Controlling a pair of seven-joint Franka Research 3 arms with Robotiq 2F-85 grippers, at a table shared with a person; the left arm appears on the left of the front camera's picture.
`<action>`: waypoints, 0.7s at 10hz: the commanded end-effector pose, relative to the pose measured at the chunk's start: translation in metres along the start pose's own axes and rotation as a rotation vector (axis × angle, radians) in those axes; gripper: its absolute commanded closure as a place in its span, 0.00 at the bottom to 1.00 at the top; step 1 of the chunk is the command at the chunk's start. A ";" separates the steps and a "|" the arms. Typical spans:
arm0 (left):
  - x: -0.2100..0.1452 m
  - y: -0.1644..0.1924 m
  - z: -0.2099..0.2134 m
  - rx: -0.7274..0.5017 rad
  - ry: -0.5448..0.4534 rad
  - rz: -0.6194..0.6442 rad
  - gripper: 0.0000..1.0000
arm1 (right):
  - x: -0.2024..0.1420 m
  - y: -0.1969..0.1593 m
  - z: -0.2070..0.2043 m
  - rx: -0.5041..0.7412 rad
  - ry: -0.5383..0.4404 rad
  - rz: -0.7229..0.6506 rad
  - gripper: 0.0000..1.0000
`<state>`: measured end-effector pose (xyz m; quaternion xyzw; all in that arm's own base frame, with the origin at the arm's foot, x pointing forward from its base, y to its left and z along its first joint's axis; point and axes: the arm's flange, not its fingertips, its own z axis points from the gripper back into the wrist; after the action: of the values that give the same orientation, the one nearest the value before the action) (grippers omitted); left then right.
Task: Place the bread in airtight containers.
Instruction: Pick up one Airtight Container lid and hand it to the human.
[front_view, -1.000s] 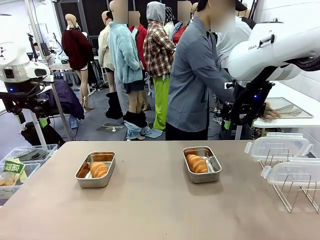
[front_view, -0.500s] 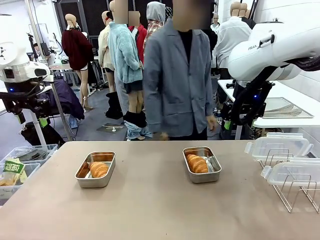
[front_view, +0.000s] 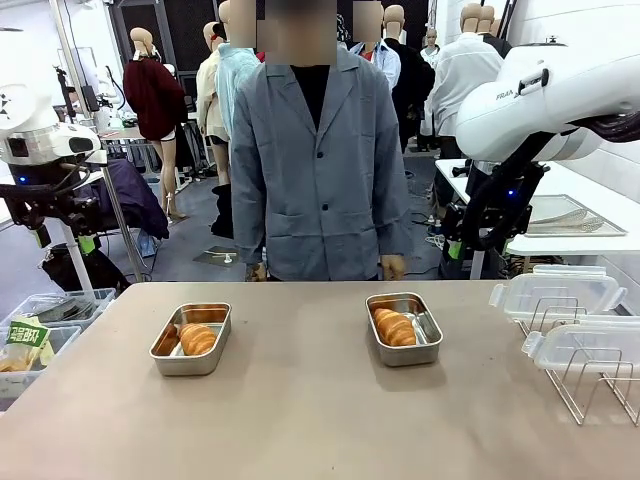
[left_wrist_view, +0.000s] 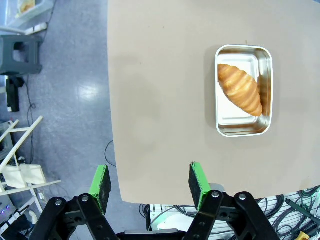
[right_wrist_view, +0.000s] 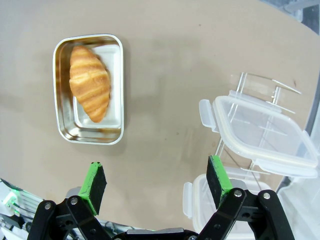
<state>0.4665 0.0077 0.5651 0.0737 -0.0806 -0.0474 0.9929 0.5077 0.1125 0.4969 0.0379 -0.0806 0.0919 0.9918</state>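
Observation:
Two open steel containers sit on the tan table, each holding one piece of bread. The left container (front_view: 165, 352) holds a croissant (front_view: 197, 338); the right container (front_view: 425, 345) holds another croissant (front_view: 394, 326). High above the table's edge, my left gripper (left_wrist_view: 150, 180) is open and holds nothing, with its container (left_wrist_view: 240, 125) and croissant (left_wrist_view: 239, 89) well ahead. My right gripper (right_wrist_view: 155, 181) is also open and holds nothing, above the table between its container (right_wrist_view: 114, 60) with its croissant (right_wrist_view: 90, 82) and the lids.
Two clear snap-on lids (front_view: 555, 292) (front_view: 585, 345) lie on a wire rack at the table's right edge, the same lids (right_wrist_view: 260, 132) showing in the right wrist view. A person in a grey coat (front_view: 315, 180) stands at the far side, hands at the table edge. Plastic bins (front_view: 40, 340) sit left of the table.
The person has turned from the side counter, stepped left and now stands facing the table. Both arms, the containers and the bread have not moved.

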 end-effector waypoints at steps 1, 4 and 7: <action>0.000 -0.001 0.000 0.012 -0.012 0.016 0.19 | -0.001 0.001 -0.001 0.018 0.001 -0.008 0.00; 0.000 -0.001 0.000 0.012 -0.012 0.016 0.19 | -0.001 0.001 -0.001 0.018 0.001 -0.008 0.00; 0.000 -0.001 0.000 0.012 -0.012 0.016 0.19 | -0.001 0.001 -0.001 0.018 0.001 -0.008 0.00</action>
<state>0.4665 0.0077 0.5651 0.0737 -0.0807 -0.0474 0.9929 0.5077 0.1125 0.4969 0.0379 -0.0806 0.0919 0.9918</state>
